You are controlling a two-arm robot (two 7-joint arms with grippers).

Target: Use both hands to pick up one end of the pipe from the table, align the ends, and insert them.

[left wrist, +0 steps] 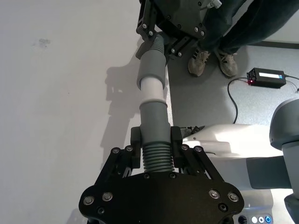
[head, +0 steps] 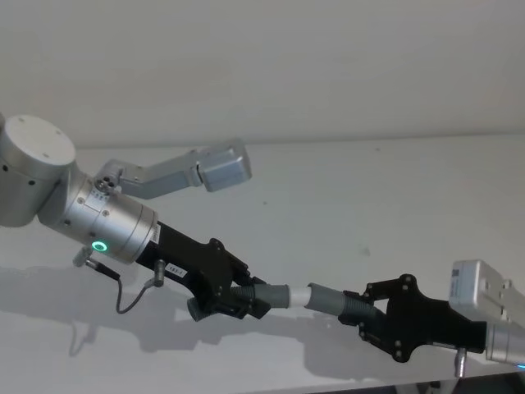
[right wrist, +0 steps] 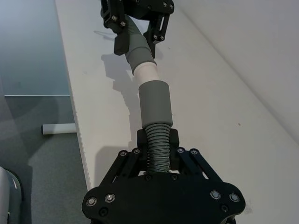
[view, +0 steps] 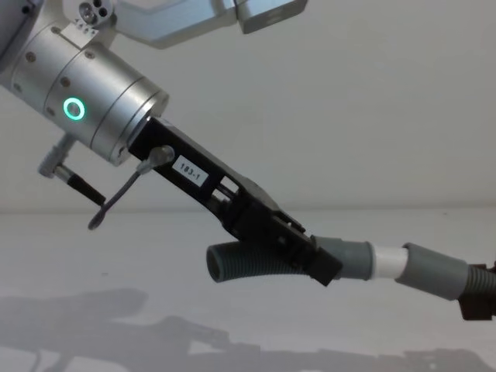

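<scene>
Both pieces of the pipe are held in the air above the white table [head: 369, 205], near its front edge. My left gripper [head: 246, 297] is shut on the ribbed middle of one dark grey piece [left wrist: 156, 156]. That piece's smooth cuff [head: 276, 294] carries a narrow white tube [head: 300, 295]. My right gripper [head: 358, 310] is shut on the ribs of the other piece [right wrist: 157, 144], and its grey cuff [head: 328, 297] faces the white tube. The tube's tip meets that cuff's mouth, roughly in line; how deep it sits cannot be told. In the chest view the left piece's free ribbed end [view: 229, 263] pokes out behind the fingers.
The table's front edge [left wrist: 169, 107] runs just beside the joined pipe, with floor beyond it holding a small black box [left wrist: 266, 77] and a cable. A silver link of my left arm [head: 193, 171] hangs over the table behind the grippers.
</scene>
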